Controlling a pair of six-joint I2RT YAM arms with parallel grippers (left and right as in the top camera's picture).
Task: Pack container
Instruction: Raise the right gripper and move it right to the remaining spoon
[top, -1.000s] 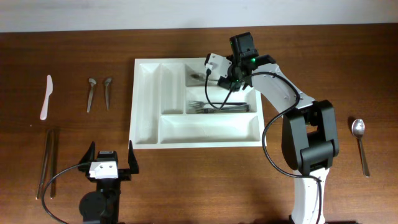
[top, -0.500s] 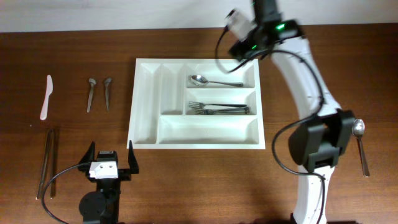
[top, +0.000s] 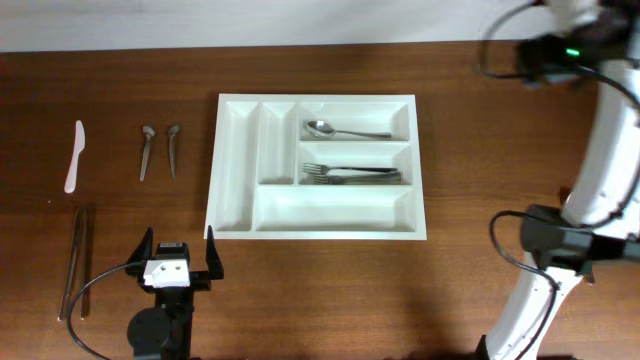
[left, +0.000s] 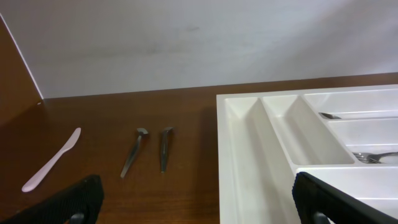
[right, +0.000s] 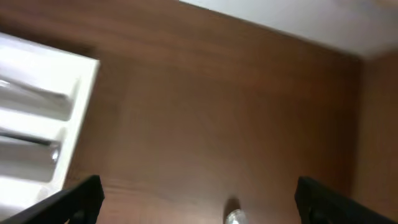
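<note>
A large white rectangular plastic cutlery tray (top: 335, 210) sits mid-way across the tabletop (top: 480, 150). A silver metal spoon (top: 345, 130) and steel forks (top: 350, 174) are sorted by kind into separate long compartments. The left end effector (top: 177, 242) rests near the tray's corner with its fingers apart and empty. The right end effector (right: 200, 202), also spread and empty, hangs over bare wood.

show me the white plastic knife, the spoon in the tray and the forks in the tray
white plastic knife (top: 74, 157), overhead view, middle of its length
spoon (top: 346, 132), overhead view, on its handle
forks (top: 352, 174), overhead view, on the handles
</note>
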